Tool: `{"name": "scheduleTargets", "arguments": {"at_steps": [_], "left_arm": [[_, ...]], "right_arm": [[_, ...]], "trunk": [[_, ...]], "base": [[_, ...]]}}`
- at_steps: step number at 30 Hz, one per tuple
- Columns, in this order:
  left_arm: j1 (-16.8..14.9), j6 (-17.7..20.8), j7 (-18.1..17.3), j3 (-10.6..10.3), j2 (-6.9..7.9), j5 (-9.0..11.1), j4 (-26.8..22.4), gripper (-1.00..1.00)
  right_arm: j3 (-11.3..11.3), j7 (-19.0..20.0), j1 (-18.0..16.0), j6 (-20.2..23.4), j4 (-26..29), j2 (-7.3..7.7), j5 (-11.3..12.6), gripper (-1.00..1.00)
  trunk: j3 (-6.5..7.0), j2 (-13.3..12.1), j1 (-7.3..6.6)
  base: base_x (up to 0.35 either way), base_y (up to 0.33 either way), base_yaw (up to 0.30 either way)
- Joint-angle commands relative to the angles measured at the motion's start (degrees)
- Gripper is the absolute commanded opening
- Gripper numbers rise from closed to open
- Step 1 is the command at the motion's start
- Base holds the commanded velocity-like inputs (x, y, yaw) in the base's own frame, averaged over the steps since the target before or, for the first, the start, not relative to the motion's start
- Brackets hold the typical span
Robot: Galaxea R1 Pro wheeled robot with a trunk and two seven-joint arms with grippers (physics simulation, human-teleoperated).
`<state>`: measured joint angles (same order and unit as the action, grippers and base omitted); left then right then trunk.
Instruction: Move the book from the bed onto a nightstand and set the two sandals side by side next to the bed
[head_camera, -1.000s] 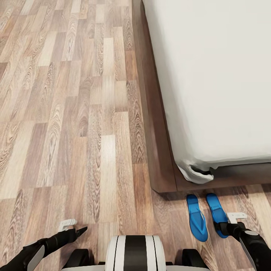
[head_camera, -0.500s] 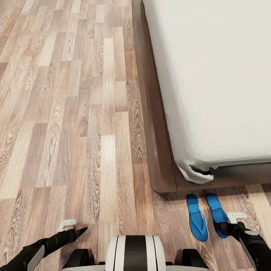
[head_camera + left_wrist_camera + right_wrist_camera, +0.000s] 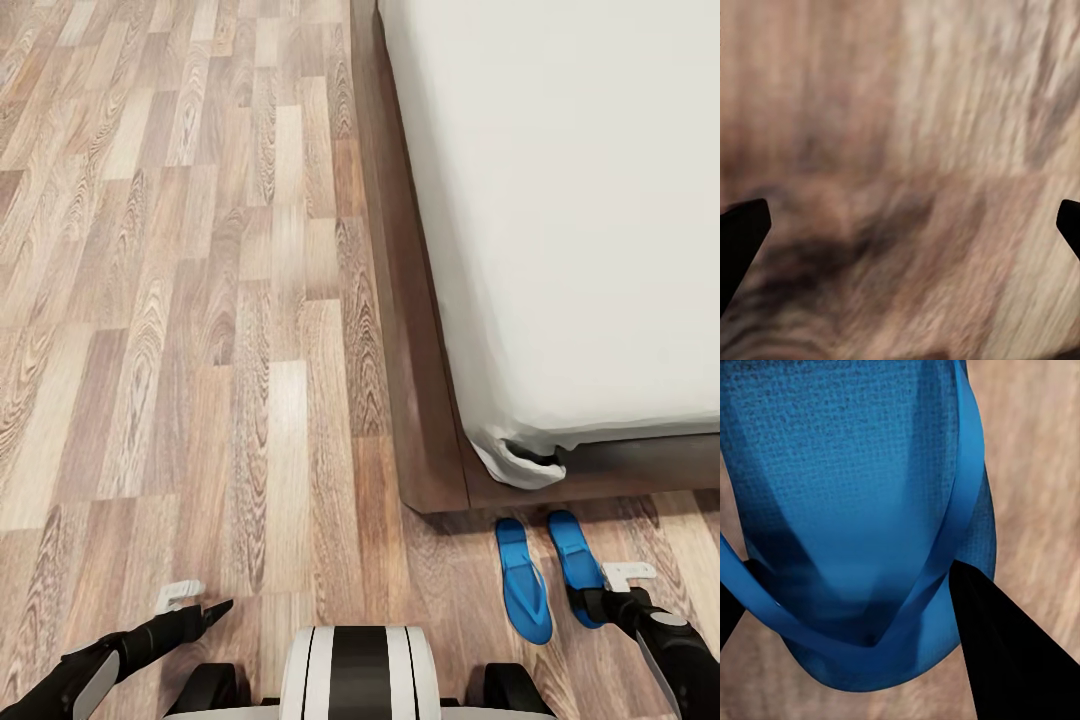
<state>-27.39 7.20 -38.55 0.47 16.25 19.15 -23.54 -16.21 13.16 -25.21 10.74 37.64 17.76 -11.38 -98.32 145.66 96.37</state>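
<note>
Two blue sandals (image 3: 548, 575) lie on the wood floor (image 3: 200, 330) just off the foot corner of the bed (image 3: 560, 200), roughly parallel and close together, heels toward the dark frame. My right gripper (image 3: 590, 606) sits at the toe end of the sandal farther from the corner; through the right wrist camera I see that sandal (image 3: 862, 510) close up, with one dark finger (image 3: 1005, 652) on either side of the sole and strap. The jaws straddle it, but I cannot tell whether they are actually pinching it or merely bracketing it. My left gripper (image 3: 205, 612) hangs low over bare floor well away from the bed, its fingers apart with nothing between them.

No book shows on the stretch of white mattress I can see, nor any nightstand, so I judge that part may still need attention.

My worry here is the thin strap: if a fingertip is caught under it when I pull away, the sandal will drag and skew out of line with its partner. A careless base move could also roll a wheel into the nearer sandal, since both lie just ahead of the chassis.
</note>
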Motion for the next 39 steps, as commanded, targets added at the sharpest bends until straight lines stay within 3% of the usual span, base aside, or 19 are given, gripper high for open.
{"name": "scheduleTargets", "arguments": {"at_steps": [1,15,39], "left_arm": [[0.0,0.4,-0.1,0.1,0.01,0.5,0.0,1.00],[0.0,0.4,0.0,0.1,0.01,0.6,0.0,1.00],[0.0,0.4,0.1,0.1,0.01,0.6,0.0,1.00]], "right_arm": [[-0.3,0.6,0.0,0.4,0.2,-0.04,-0.3,-1.00],[-0.3,0.3,0.0,6.9,0.2,-0.09,-0.5,-1.00],[-0.3,0.3,0.0,7.1,0.2,-0.09,-0.5,-1.00]], "trunk": [[-0.03,0.0,0.00],[-0.03,0.0,0.00],[-0.03,0.0,0.00]], "base": [[0.000,0.000,0.000],[0.000,0.000,0.000],[0.000,0.020,0.000]]}}
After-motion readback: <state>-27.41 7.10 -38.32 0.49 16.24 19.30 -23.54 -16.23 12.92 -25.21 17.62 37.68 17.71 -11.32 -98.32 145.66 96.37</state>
